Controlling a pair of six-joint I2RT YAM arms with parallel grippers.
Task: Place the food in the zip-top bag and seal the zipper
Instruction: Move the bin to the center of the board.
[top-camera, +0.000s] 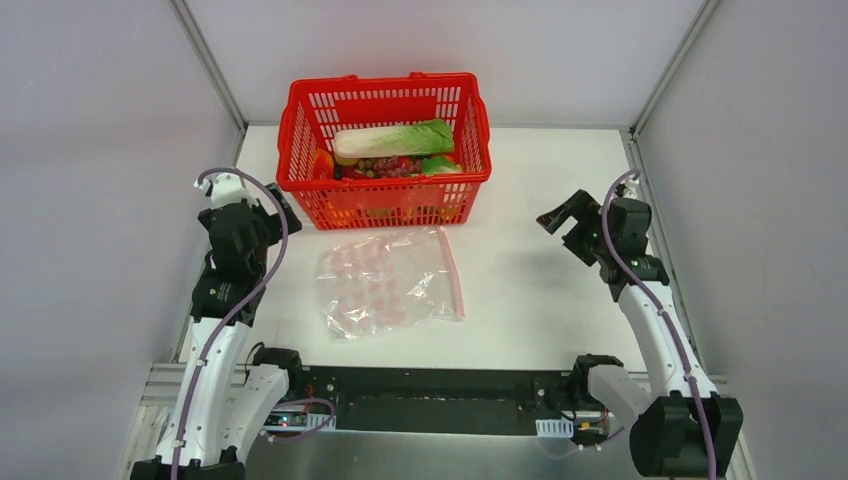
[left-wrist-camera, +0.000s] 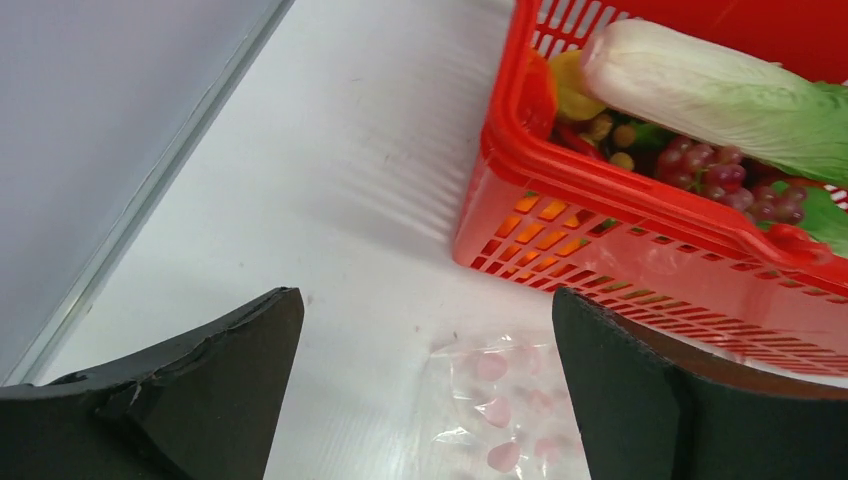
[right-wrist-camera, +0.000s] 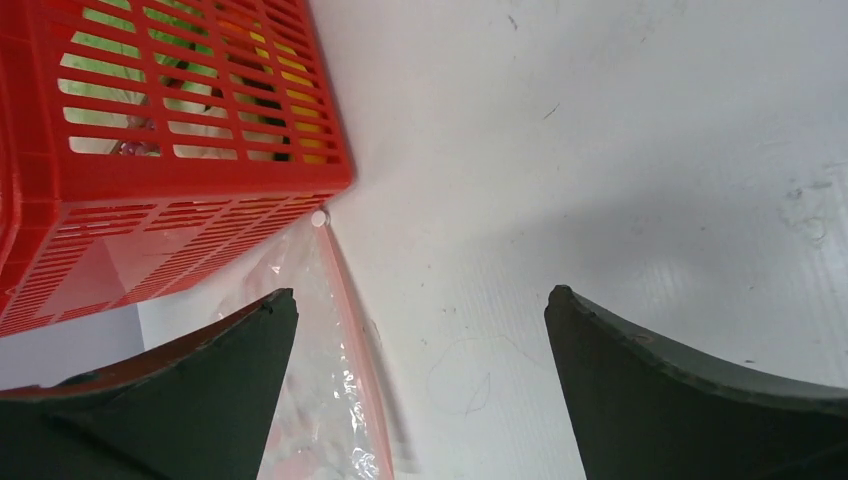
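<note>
The clear zip-top bag (top-camera: 388, 282) with pink spots lies flat on the table in front of the red basket. Its pink-red zipper (top-camera: 452, 271) runs along its right edge and shows in the right wrist view (right-wrist-camera: 352, 330). The long pale-and-green cabbage (top-camera: 392, 140) lies on top of the food in the basket; it also shows in the left wrist view (left-wrist-camera: 720, 95). An orange piece (top-camera: 323, 163) and purple grapes (top-camera: 385, 167) lie beside it. My left gripper (top-camera: 272, 208) is open and empty, left of the basket. My right gripper (top-camera: 562, 222) is open and empty, right of the bag.
The red plastic basket (top-camera: 300, 130) stands at the back middle of the white table. Grey walls with metal frame posts (top-camera: 205, 60) close in the left, right and back. The black base rail (top-camera: 430, 400) runs along the near edge.
</note>
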